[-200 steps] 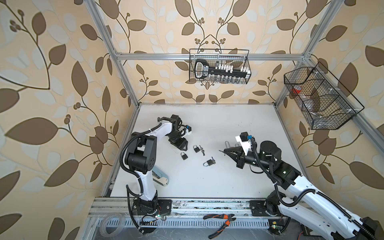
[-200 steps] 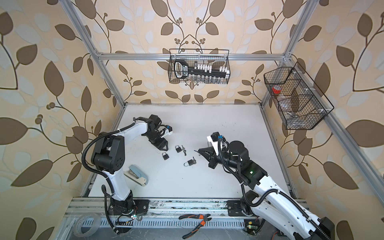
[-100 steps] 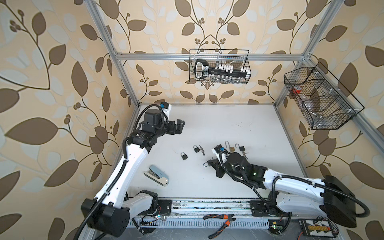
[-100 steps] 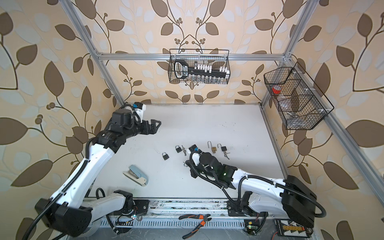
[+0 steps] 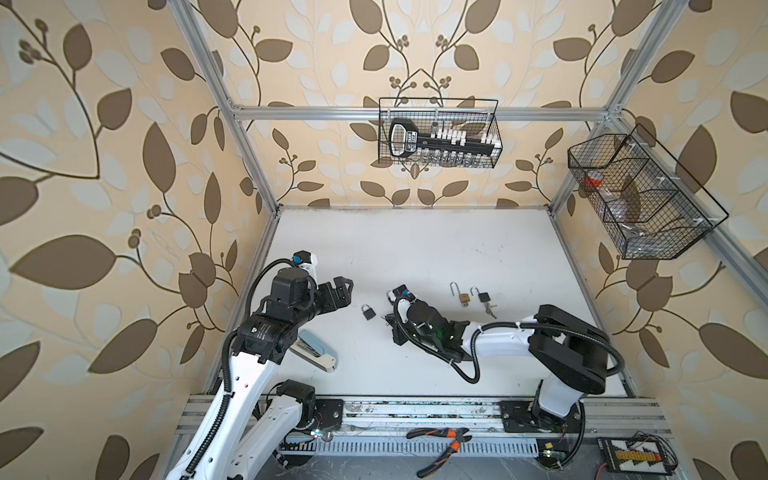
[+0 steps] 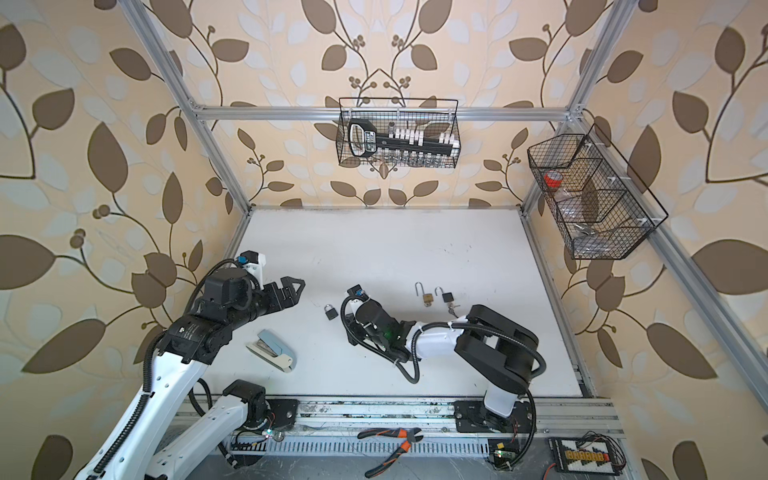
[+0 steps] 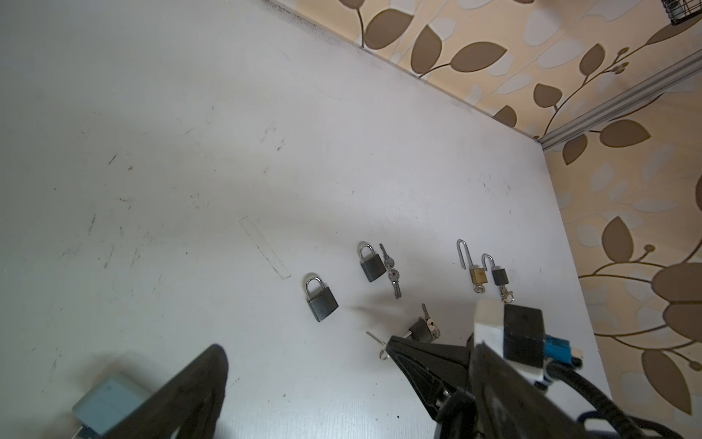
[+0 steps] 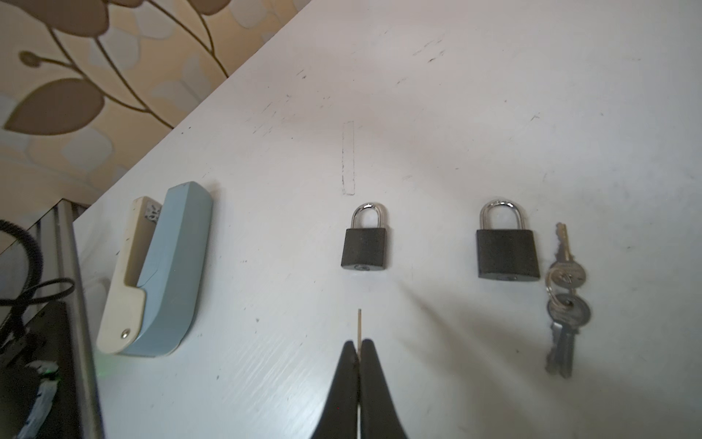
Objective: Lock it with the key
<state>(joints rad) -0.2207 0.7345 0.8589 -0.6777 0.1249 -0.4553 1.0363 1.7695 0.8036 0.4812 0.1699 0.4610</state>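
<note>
Two shut dark padlocks lie on the white table: one alone (image 5: pixel 368 311) (image 8: pixel 364 249) and one (image 8: pixel 507 256) (image 7: pixel 370 266) beside a pair of ringed keys (image 8: pixel 566 300). A third dark padlock (image 7: pixel 419 328) with a key in it lies behind my right gripper (image 8: pixel 359 344) (image 5: pixel 394 330). That gripper is low over the table and shut on a thin metal piece (image 8: pixel 359 323), seen edge-on; key or shackle, I cannot tell. My left gripper (image 5: pixel 343 293) (image 6: pixel 297 291) hovers wide open and empty, left of the lone padlock.
A blue and cream stapler (image 5: pixel 316 351) (image 8: pixel 159 273) lies at the front left. A brass padlock (image 5: pixel 463 297) and a small dark one (image 5: pixel 482 296), both with open shackles, lie at the right. Wire baskets (image 5: pixel 440 133) hang on the walls. Pliers (image 5: pixel 440 446) rest on the front rail.
My left gripper has left the padlocks, opened wide and now hovers to their left. My right gripper has come down from mid-air to the table and moved left, still shut.
</note>
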